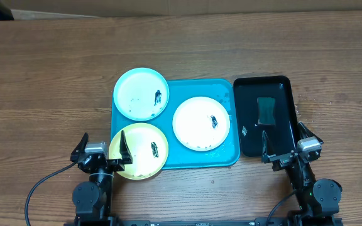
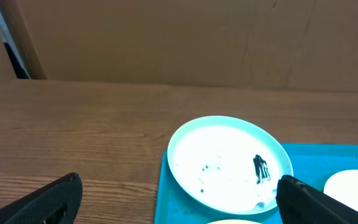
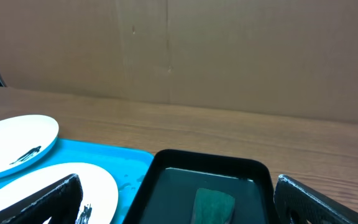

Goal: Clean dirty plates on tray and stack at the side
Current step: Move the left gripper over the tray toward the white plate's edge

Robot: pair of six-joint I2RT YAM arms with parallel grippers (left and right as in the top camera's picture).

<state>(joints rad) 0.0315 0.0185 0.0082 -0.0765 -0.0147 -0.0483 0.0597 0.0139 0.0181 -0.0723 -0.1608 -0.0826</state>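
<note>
Overhead, left to right: the left gripper [image 1: 104, 145], fingers spread and empty, sits beside the yellow-green plate [image 1: 139, 150], which overhangs the turquoise tray's [image 1: 175, 91] near-left corner. The light blue plate [image 1: 141, 94] overhangs its far-left corner, and the white plate [image 1: 201, 123] lies inside. A black tray [image 1: 244, 85] holds a green sponge [image 1: 268, 111]. The right gripper [image 1: 283, 137] is spread and empty. The right wrist view shows a cardboard wall [image 3: 229, 50] more fully.

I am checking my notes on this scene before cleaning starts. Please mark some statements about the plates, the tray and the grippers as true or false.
1. The light blue plate, white plate and yellow-green plate all carry dark smears. True.
2. The white plate lies off any tray. False: it lies on the turquoise tray.
3. The left gripper and right gripper are open and empty. True.
4. The plates are stacked. False: they lie singly, none on another.
</note>
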